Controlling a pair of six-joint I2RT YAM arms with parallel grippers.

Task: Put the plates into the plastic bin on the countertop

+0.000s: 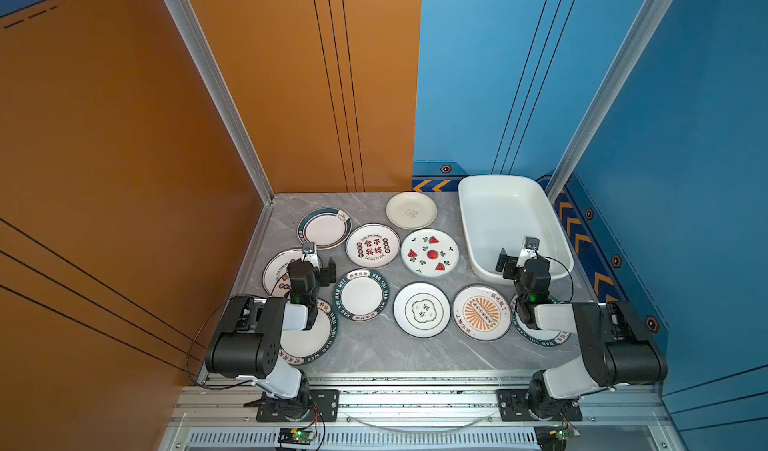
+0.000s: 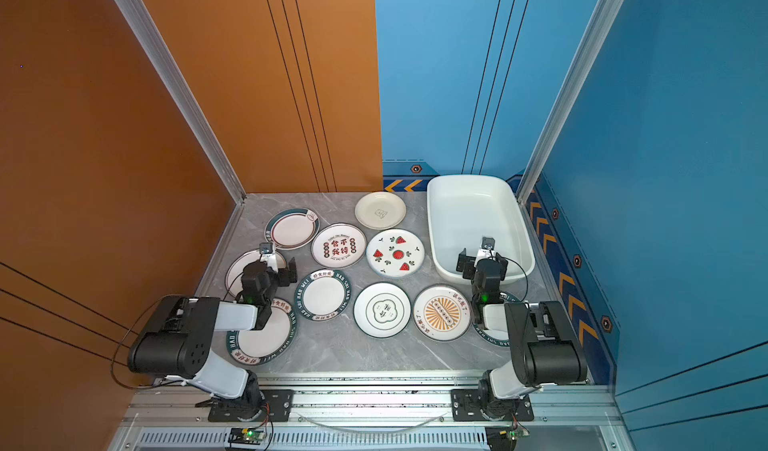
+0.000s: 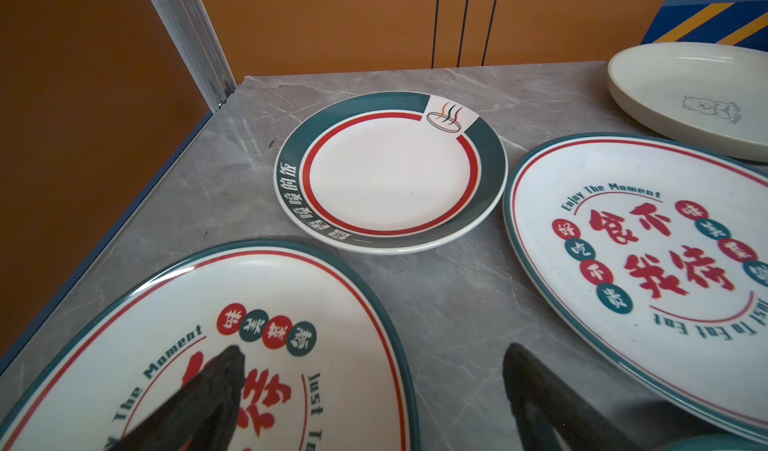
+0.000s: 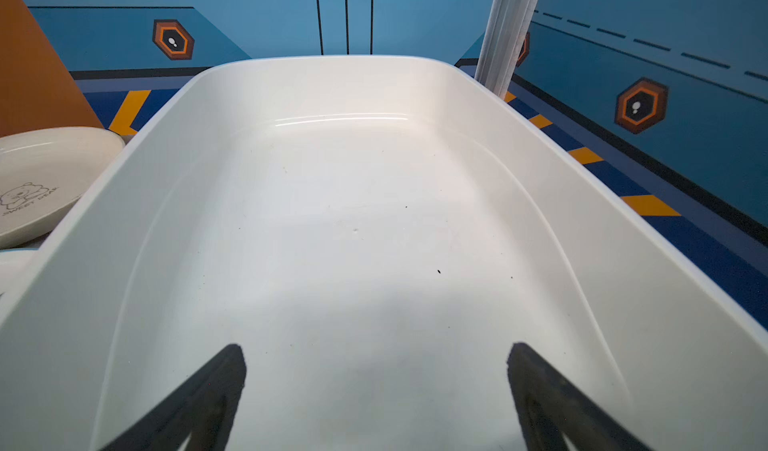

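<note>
Empty bin [image 4: 332,89] | left hand [image 3: 374,349] spread above rim of red-lettered plate [image 3: 145,324] at left edge of desk [image 3: 436,299] | right hand [image 4: 376,347] spread, holding nothing, over bin

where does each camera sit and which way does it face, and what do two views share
Top views: high above the robot's base side, looking down at the countertop, the plates and the plastic bin; left arm and right arm show whole.
Left wrist: low over the plates, facing the green-rimmed plate; fingers of the open left gripper show.
Right wrist: over the plastic bin's near end, facing into it; fingers of the open right gripper show.
Shared: both wrist views catch the cream bear plate.
</note>
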